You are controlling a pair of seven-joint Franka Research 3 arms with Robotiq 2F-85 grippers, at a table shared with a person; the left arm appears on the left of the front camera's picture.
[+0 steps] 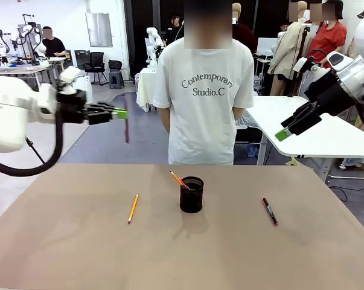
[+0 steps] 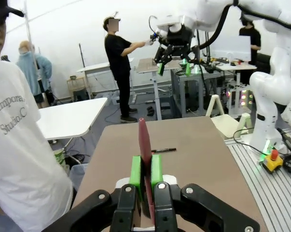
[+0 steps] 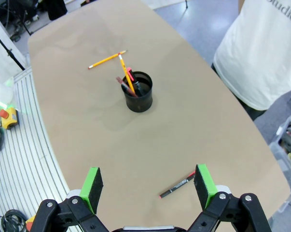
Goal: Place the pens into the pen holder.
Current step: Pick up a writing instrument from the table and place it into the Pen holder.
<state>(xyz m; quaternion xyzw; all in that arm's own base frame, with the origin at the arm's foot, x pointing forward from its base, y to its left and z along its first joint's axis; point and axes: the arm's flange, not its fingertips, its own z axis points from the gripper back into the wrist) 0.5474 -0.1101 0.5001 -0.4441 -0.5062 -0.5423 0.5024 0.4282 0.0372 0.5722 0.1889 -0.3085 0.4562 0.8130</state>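
Observation:
High above the table's left side, my left gripper [image 1: 118,113] is shut on a dark red pen [image 1: 126,127], which hangs down from the green pads; the left wrist view has the pen [image 2: 144,142] upright in the shut gripper [image 2: 145,166]. The black mesh pen holder [image 1: 191,194] stands mid-table with a pencil [image 1: 177,178] and a red-ended pen leaning out. One yellow pencil [image 1: 133,208] lies left of it, and a black marker with red ends [image 1: 269,211] lies to the right. My right gripper [image 1: 285,131] hovers open, high at the right. From its wrist, the open gripper [image 3: 148,186] looks down on the holder [image 3: 138,92] and marker [image 3: 177,184].
A person in a white T-shirt [image 1: 204,103] stands at the table's far edge, arms behind the back. The brown table [image 1: 79,254] has bare room in front and on both sides of the holder. A white table [image 1: 326,136] stands behind at the right.

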